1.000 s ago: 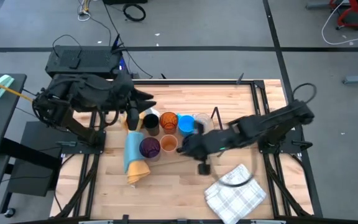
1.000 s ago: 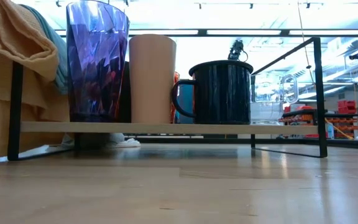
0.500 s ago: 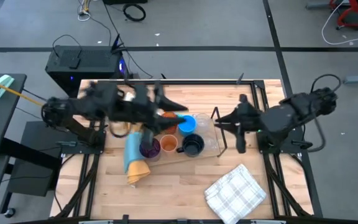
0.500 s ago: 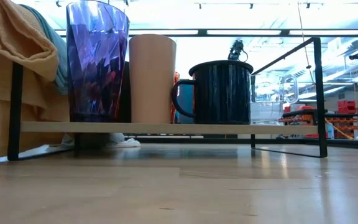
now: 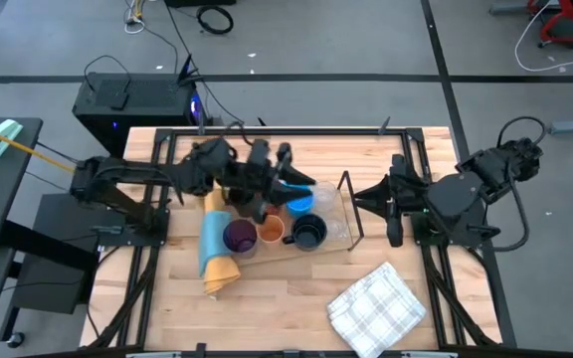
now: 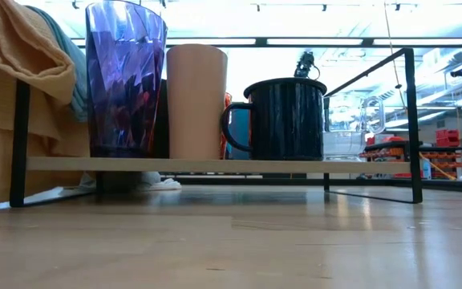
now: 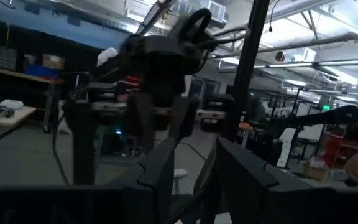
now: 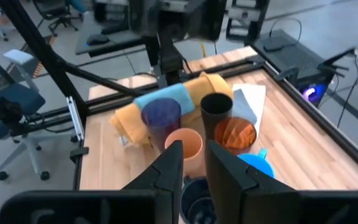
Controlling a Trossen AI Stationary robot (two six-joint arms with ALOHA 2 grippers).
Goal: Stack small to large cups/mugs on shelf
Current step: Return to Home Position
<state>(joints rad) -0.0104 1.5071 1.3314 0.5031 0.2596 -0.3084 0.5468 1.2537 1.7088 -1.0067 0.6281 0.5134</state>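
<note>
The rolled cloth [image 5: 214, 251] hangs over the shelf's [image 6: 215, 164] left end. The left gripper [image 5: 291, 179] reaches level over the shelf's back row. The left wrist view shows its fingers [image 7: 160, 168] a narrow gap apart with nothing between them.

The front row reads purple tumbler [image 5: 239, 236], peach cup [image 5: 270, 231], then dark mug [image 5: 308, 232], all upright. Behind them the right wrist view shows the black cup [image 8: 216, 109], amber cup [image 8: 234, 134] and blue cup [image 5: 299, 202]. A clear glass [image 6: 345, 128] shows past the mug.

The right gripper [image 5: 366, 195] sits folded back just off the shelf's right end. Its fingers [image 8: 169, 165] are also narrowly parted and empty. A checked towel [image 5: 376, 308] lies near the front right.

The stacking looks finished; what remains is clearing the left arm. It hangs well above the tall back cups, so pulling straight back without lifting should clear the rims. A sideways swing would also pass above the tumbler, which stands tallest.
</note>
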